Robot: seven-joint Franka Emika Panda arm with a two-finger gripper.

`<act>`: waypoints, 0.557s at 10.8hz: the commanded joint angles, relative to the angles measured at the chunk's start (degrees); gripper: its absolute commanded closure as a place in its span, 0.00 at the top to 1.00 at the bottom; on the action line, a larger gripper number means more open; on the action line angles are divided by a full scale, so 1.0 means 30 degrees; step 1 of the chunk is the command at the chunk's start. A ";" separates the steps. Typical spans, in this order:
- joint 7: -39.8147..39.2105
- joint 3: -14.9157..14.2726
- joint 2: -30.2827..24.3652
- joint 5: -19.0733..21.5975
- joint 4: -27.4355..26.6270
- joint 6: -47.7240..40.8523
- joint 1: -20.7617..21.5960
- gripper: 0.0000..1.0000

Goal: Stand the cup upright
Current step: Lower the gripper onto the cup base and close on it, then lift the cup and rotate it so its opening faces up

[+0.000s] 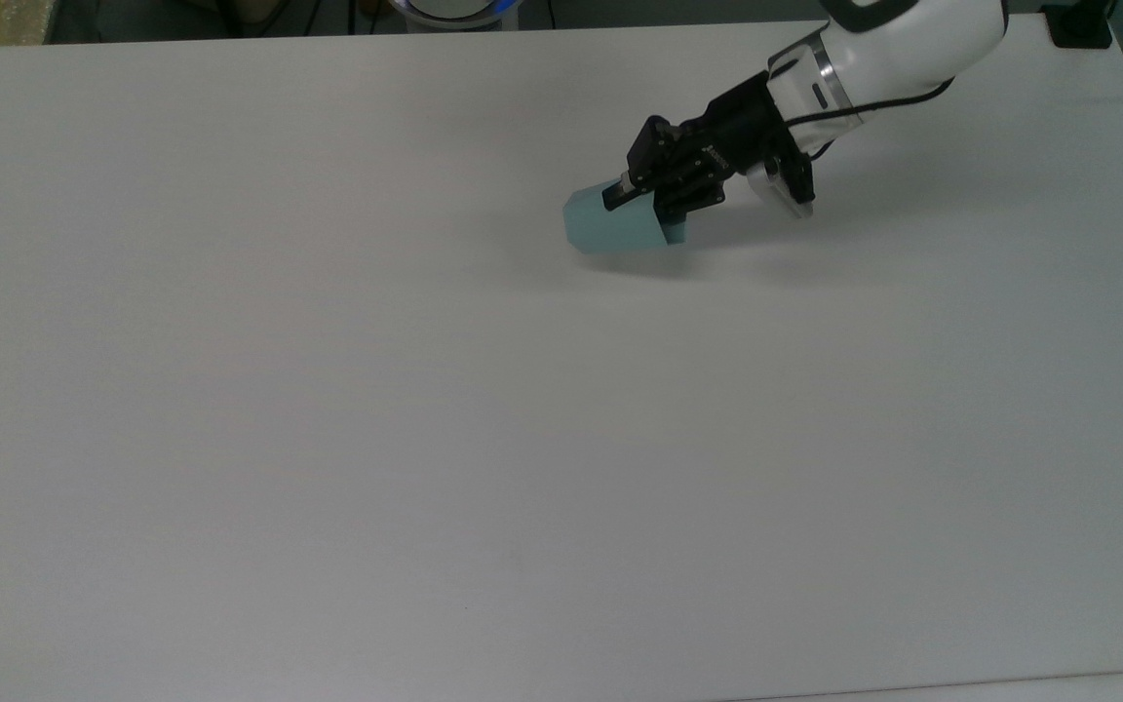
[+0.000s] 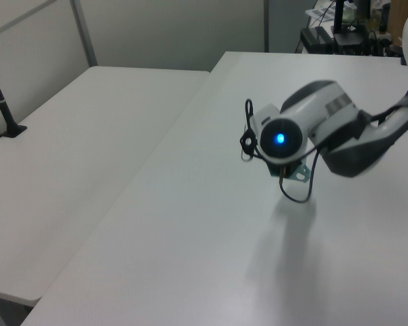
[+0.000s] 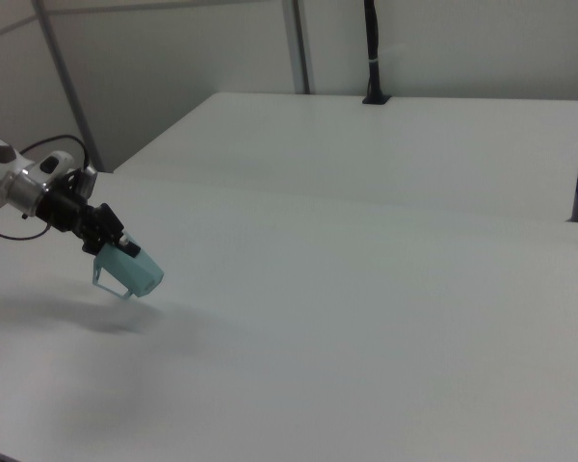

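Cup sits toward upper right of bench in top view, lifted off surface & tilted, base pointing to top view's left. Pincer grips cup's rim end from top view's right. In right view, cup hangs at far left, above bench; 2nd table behind.
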 commanded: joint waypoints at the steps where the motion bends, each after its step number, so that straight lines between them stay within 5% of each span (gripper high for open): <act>1: -0.0550 -0.0163 -0.2591 0.2078 -0.0351 0.1216 -0.1627 0.00; 6: -0.4726 -0.0192 -0.8716 0.9923 -0.4393 0.5967 -0.7366 0.00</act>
